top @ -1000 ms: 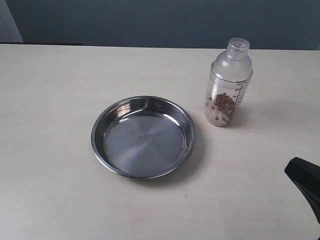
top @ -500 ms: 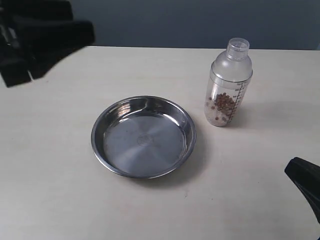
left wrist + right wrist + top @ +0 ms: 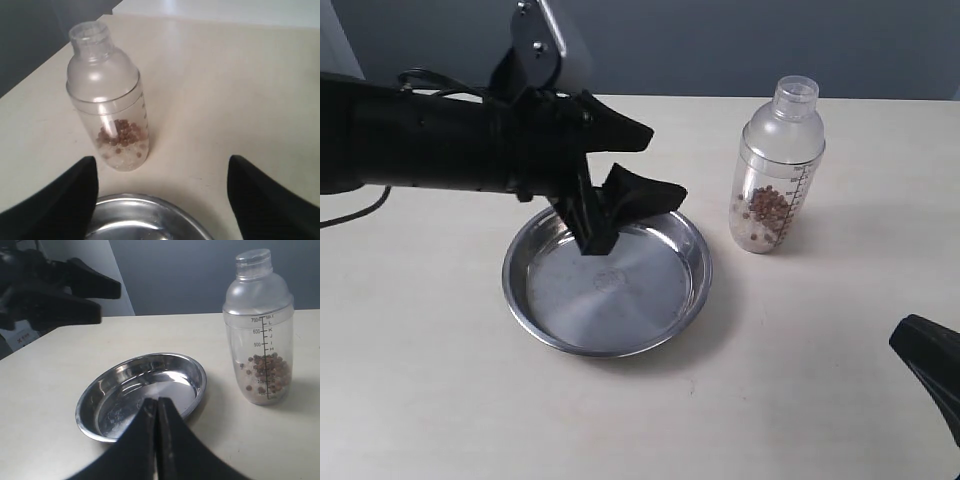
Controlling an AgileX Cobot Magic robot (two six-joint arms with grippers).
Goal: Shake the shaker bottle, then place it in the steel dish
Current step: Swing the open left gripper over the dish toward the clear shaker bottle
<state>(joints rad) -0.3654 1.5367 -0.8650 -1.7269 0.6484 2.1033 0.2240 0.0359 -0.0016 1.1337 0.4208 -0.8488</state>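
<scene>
The shaker bottle (image 3: 780, 170) stands upright on the table, right of the steel dish (image 3: 610, 305), with brown and white bits in its bottom. My left gripper (image 3: 658, 165) hangs open over the dish's far rim, pointing at the bottle and a short way from it. From the left wrist the bottle (image 3: 112, 115) shows ahead of the open left gripper (image 3: 161, 159), off to one side and beyond the dish (image 3: 135, 220). Nothing is between the fingers. My right gripper (image 3: 156, 401) is shut and empty, low at the near right, facing the dish (image 3: 145, 390) and the bottle (image 3: 260, 335).
The pale tabletop (image 3: 430, 330) ends at a dark wall behind. The black left arm (image 3: 430, 145) stretches in from the left above the table. Only the right gripper's black tip (image 3: 930, 365) shows at the exterior view's lower right corner.
The left arm has swung in from the upper left and now reaches over the dish toward the bottle. Bottle, dish and right gripper have not moved.
</scene>
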